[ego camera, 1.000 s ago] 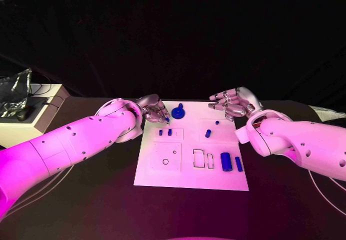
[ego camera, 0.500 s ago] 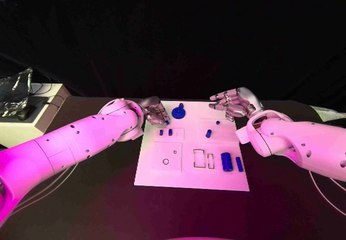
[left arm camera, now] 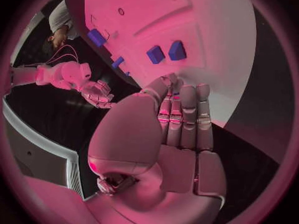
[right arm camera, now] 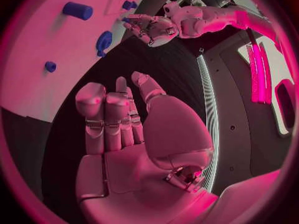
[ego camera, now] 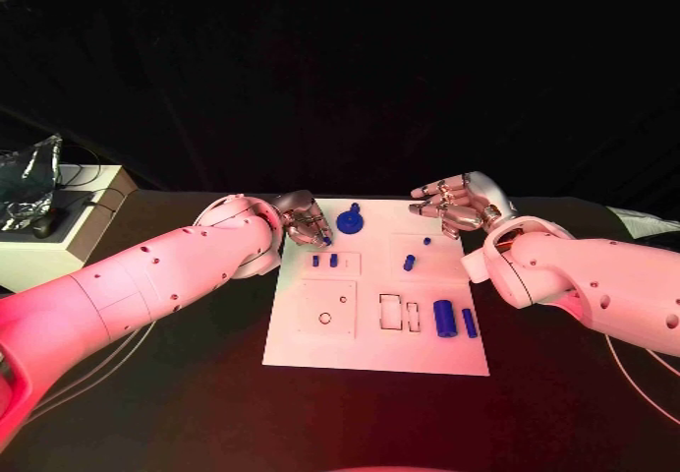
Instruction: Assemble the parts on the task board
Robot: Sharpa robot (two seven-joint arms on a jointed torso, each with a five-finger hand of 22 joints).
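Left hand (ego camera: 304, 222) at far left corner of board (ego camera: 371, 339), fingers curled; looks to pinch a small blue piece (ego camera: 327, 239) at fingertips, can't confirm from wrist view. Right hand (ego camera: 454, 206) beyond far right corner, fingers loosely curled, nothing held. Two blue pegs (ego camera: 324, 261) just below left fingertips; blue disc (ego camera: 350, 220) just beside them toward the right hand. Advise: lower straight, keep piece upright over its socket, avoid nudging pegs, release only once seated.
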